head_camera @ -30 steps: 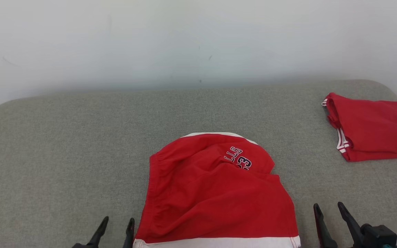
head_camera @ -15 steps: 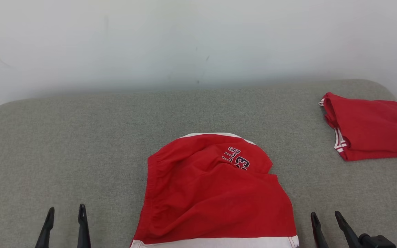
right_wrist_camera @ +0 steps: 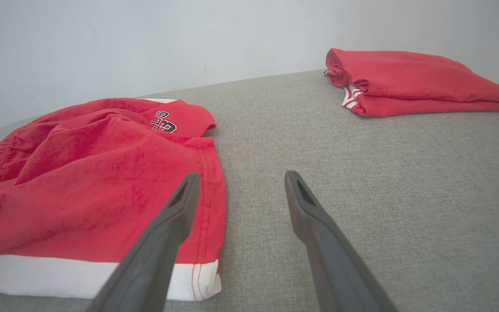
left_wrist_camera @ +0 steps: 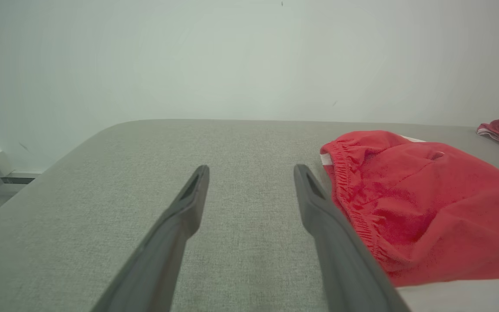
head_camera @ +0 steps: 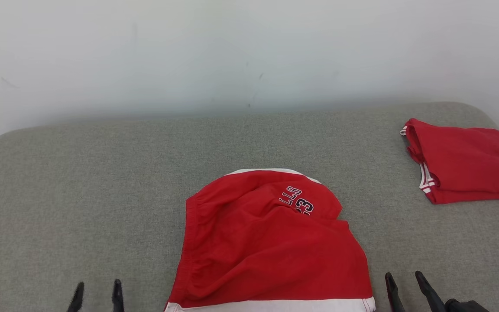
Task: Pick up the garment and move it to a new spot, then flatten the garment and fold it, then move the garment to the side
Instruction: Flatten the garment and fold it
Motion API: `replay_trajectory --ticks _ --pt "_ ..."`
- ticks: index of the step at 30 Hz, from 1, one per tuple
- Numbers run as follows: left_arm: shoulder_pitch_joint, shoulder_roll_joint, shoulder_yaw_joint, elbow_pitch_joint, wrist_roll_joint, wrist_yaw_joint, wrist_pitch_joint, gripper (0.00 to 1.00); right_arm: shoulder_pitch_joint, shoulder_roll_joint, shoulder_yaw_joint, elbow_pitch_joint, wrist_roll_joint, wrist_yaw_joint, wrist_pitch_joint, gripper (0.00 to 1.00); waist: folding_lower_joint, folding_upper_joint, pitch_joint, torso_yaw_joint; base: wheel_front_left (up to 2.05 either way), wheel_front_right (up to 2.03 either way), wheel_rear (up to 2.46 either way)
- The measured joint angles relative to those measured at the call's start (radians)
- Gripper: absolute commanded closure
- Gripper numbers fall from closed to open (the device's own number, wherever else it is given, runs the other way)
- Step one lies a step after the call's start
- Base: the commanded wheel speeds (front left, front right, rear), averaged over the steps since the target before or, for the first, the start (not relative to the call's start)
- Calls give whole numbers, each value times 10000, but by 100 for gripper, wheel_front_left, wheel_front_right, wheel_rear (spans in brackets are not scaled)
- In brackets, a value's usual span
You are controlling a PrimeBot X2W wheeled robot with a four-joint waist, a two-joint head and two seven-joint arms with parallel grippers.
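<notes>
Now, nearest the camera, both claws sit low at the bottom edge of the head view, over a grey fabric-covered table (head_camera: 80, 173). The left gripper (head_camera: 98, 282) is at lower left, its two dark fingers spread wide with nothing between them. A second ago it stood right beside the garment's left edge; it has since swung out to the left and sunk back toward the robot. The right gripper (head_camera: 403, 274), at lower right, is likewise spread and empty, and has also slipped lower (part of that may be the head camera shifting, since the whole scene has nudged a little).

Between them lies the garment (head_camera: 271, 247), a pair of red shorts with a white band (head_camera: 271, 304) along the near hem, in the middle of the table's near half. It has not moved. It is rumpled, one part lapped over another, with dark-and-white lettering (head_camera: 297, 201) near its far right. The left wrist view shows its gathered waistband (left_wrist_camera: 353, 186) just right of that claw's fingers, apart from them.

Farther off, at the far right, a second red garment (head_camera: 466, 164) lies neatly folded, well apart. Behind everything is a pale wall (head_camera: 232, 52).

Both claws getting into place, open and empty, suggests the shorts are about to be gripped. Because the cloth is bunched, flattening and folding likely remain.
</notes>
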Motion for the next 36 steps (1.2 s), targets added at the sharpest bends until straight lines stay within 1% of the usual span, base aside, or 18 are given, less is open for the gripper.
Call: replay_trajectory --ticks 4,6,12,18,22,28,29,30,31,32,36 --pt "-19 81 -692 685 -4 -355 2 0 2 -96 307 322 44 0 0 0 0 0 9 15 0 0 0" --pt "-74 242 -1089 1005 -10 -441 0 0 1 -102 393 460 127 0 -2 0 0 0 34 26 0 0 0" --pt "-586 702 -2485 1935 -309 -499 2 0 -27 -96 794 1085 286 0 36 0 0 0 170 29 0 0 0" --pt "-1492 1229 -3806 2997 -913 -516 2 0 -380 -111 1208 1638 368 0 75 0 0 1 455 14 0 0 0" --pt "-2249 1442 -4468 3618 -1312 -516 0 0 -738 -115 1444 1987 368 0 73 0 1 1 687 16 0 0 0" --pt "-2801 1570 -5141 4291 -1847 -516 2 0 -1115 -130 1756 2431 454 0 63 0 1 1 854 28 0 0 0" --pt "-2858 1576 -5208 4357 -1900 -516 2 14 -1151 -125 1789 2491 458 0 36 0 1 1 857 30 0 0 0" --pt "-2897 1572 -5248 4449 -2000 -516 0 14 -1193 -109 1850 2564 470 0 35 0 1 1 851 32 0 0 0" --pt "-2910 1576 -5275 4550 -2084 -516 2 74 -1226 -98 1902 2615 470 0 27 69 1 0 837 33 0 0 0" --pt "-2911 1578 -5346 4652 -2165 -516 2 100 -1244 -90 1939 2648 495 0 25 100 0 0 825 35 0 0 0" --pt "-2907 1584 -5570 4788 -2500 -516 0 100 -1295 -90 2128 2729 648 0 25 100 1 1 739 29 0 0 0"
